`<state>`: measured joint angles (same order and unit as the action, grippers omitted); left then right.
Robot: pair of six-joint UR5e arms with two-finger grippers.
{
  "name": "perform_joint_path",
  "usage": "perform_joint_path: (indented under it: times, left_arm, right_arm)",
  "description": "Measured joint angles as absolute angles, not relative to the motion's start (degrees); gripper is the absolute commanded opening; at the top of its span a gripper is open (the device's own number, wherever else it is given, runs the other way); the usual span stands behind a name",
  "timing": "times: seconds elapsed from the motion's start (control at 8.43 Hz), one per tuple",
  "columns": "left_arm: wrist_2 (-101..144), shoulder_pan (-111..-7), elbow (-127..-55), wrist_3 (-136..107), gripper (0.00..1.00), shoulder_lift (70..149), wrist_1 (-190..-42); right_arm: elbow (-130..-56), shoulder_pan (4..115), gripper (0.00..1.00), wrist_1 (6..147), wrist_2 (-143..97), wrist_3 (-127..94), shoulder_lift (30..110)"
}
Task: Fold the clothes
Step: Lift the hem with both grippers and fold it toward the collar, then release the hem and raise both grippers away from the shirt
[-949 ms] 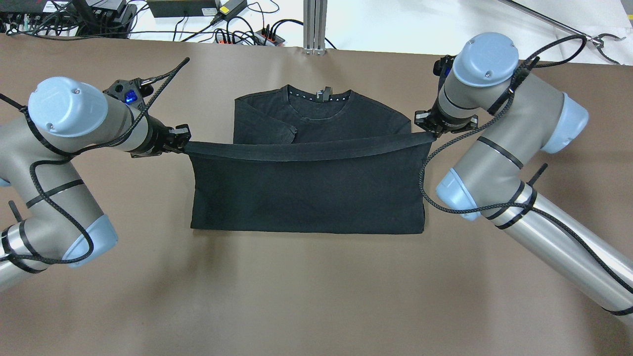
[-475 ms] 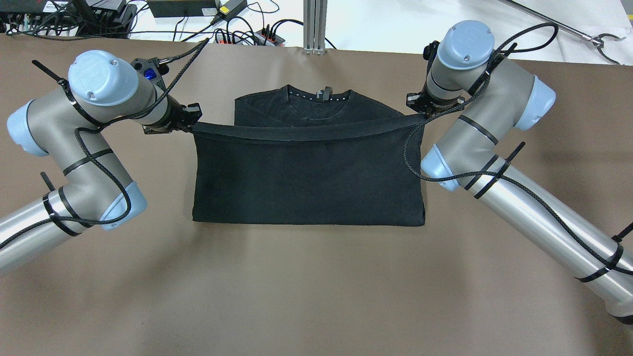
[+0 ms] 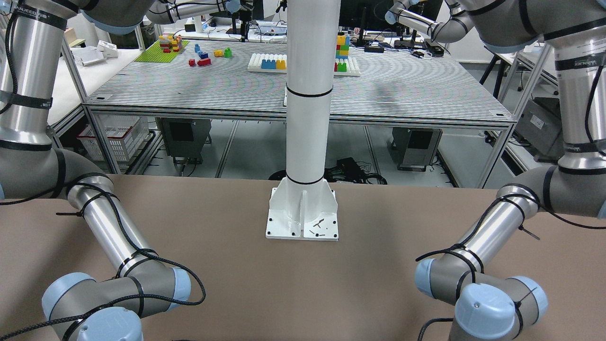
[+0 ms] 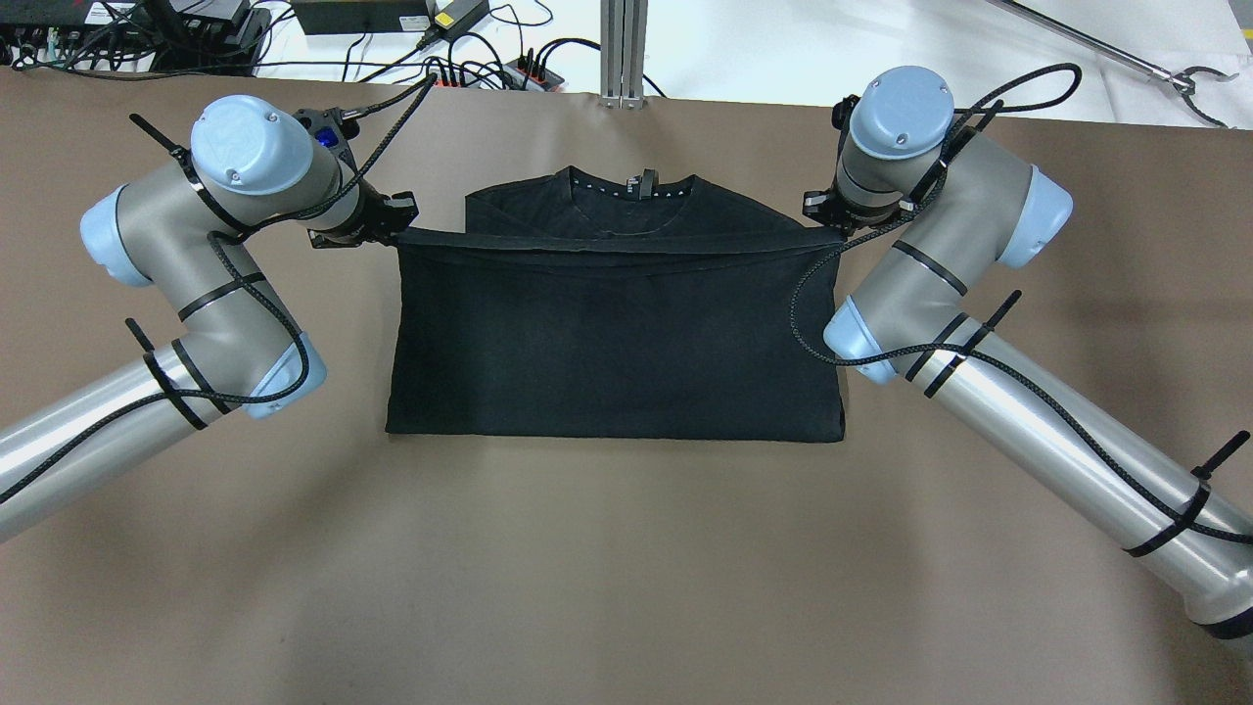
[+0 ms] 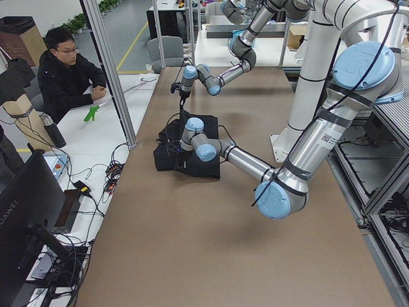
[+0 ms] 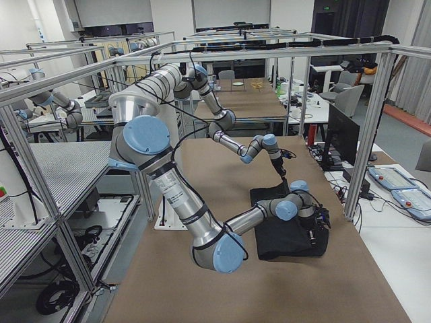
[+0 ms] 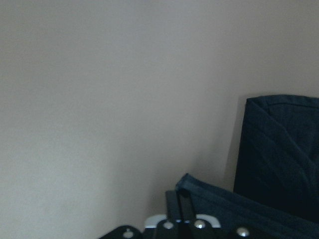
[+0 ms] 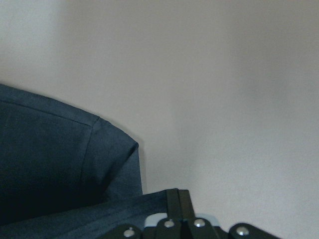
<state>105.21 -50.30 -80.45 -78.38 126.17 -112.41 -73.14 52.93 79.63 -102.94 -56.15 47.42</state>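
Observation:
The clothes are one black T-shirt [image 4: 617, 333] on the brown table, collar at the far side, its lower half folded up over the body. My left gripper [image 4: 396, 230] is shut on the left corner of the raised hem; my right gripper [image 4: 830, 227] is shut on the right corner. The hem is stretched between them just above the shirt's chest. The left wrist view shows the pinched hem [image 7: 234, 206] and a sleeve beyond. The right wrist view shows the hem [image 8: 99, 211] held at the fingers. The shirt also shows in the exterior left view [image 5: 185, 153] and the exterior right view [image 6: 289, 235].
A white pillar base [image 3: 303, 218] stands at the robot's side of the table. Cables and power strips [image 4: 470, 69] lie beyond the far edge. A person [image 5: 64, 77] sits beyond the table's far side. Brown tabletop [image 4: 626, 568] lies in front of the shirt.
Both grippers have carried the hem farther toward the collar, and the folded lower half now covers more of the shirt's body. Both grips have held.

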Motion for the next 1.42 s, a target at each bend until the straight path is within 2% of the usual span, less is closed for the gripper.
perform_joint_path:
  times: [0.47,0.59,0.71,0.83,0.95,1.19,1.42]
  left_arm:
    - [105.21,-52.32,-73.16,-78.16,0.06,132.05,-114.63]
    - [105.2,-52.55,-71.84,-78.1,0.14,133.21,-114.71]
    - [105.16,-52.63,-69.81,-78.01,0.29,134.4,-115.27]
    - [105.11,-52.8,-67.15,-77.79,0.57,135.33,-117.06]
    - [105.1,-53.61,-64.24,-77.21,0.67,135.84,-119.6]
    - [105.11,-55.31,-59.01,-75.44,0.69,136.87,-123.46]
    - [105.12,-55.91,-57.74,-75.37,0.69,137.22,-124.55]
  right_arm:
    - [-71.66,52.9,0.0,77.72,-102.44,-56.78,47.32]
    - [-71.65,52.91,0.01,77.65,-102.36,-57.12,47.26]
    - [-71.62,52.91,0.46,77.62,-102.32,-57.41,47.23]
    - [-71.53,52.91,0.93,77.57,-102.16,-58.08,47.16]
    - [-71.38,52.88,0.94,77.11,-101.12,-59.7,46.99]
    - [-70.35,52.75,0.94,75.7,-97.35,-66.13,45.91]
    - [-72.17,52.08,0.94,73.96,-96.48,-69.86,46.88]
